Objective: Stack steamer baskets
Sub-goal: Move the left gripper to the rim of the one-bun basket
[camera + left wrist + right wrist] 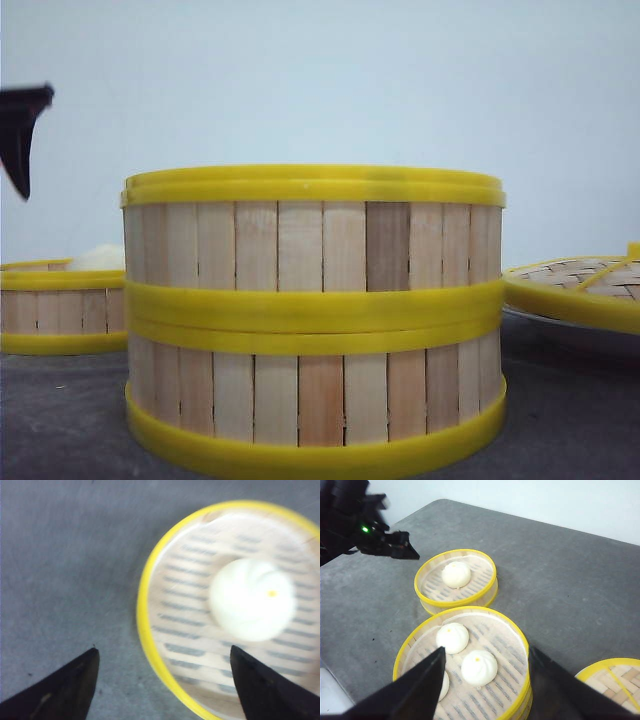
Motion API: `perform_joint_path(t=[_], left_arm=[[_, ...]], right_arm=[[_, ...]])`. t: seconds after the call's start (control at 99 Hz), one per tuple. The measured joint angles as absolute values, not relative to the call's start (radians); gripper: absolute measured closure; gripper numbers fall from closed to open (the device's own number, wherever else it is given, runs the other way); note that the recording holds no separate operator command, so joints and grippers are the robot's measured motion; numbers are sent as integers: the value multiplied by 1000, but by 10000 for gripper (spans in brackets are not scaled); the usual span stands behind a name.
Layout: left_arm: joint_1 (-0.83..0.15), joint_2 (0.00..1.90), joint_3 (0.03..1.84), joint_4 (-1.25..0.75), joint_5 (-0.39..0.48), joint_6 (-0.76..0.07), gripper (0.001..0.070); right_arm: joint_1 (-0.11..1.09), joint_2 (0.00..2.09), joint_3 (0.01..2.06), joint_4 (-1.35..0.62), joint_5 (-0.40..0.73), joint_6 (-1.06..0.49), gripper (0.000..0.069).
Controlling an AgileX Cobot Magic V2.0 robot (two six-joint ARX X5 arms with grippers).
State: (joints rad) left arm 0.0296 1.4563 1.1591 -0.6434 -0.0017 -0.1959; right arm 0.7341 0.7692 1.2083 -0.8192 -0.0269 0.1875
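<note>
Steamer baskets: two already stacked (313,315) at table centre, close to the front camera, rims seated flush as far as the front view shows. Top tier holds three white buns (479,667). Third basket (456,581) sits apart on the grey table (580,585), toward the robot's left, with one bun (251,599) inside. Woven lid (585,285) lies to the right, resting on what looks like a plate edge; not part of the stack.

Left gripper (165,680): jaws spread wide, empty, hovering over the near rim of the single basket, one finger (267,690) over its floor, the other over bare table. View is blurred. Right gripper (485,685): jaws apart, empty, above the stack.

Risks, judged from this layout:
- Stack is tall and loaded; a knock from either arm could shift the top tier.
- Thin rim grip on one side of the third basket may let it tilt, rolling the bun out.
- Lowering it off-centre would catch rim on rim, or squash the three buns if they stand proud of the wall; cannot tell their height against the rim.
- Both arms converging over the stack may collide.

Writing: none legible anywhere. No brand or label seen.
</note>
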Motion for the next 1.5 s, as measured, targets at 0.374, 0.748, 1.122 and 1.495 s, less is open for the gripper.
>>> perform_joint_path(t=[0.374, 0.748, 1.122, 1.495], left_arm=[[36, 1610, 1159, -599, -2, -199, 204], [36, 1665, 1159, -567, -2, -207, 470], [35, 1710, 1159, -555, 3, -227, 596], [37, 1710, 1159, -547, -6, -236, 685]], right_arm=[[734, 769, 1208, -820, -26, 187, 375], [734, 770, 1208, -820, -26, 187, 375], [734, 770, 1208, -811, -26, 187, 375], [734, 775, 1208, -811, -26, 187, 375]])
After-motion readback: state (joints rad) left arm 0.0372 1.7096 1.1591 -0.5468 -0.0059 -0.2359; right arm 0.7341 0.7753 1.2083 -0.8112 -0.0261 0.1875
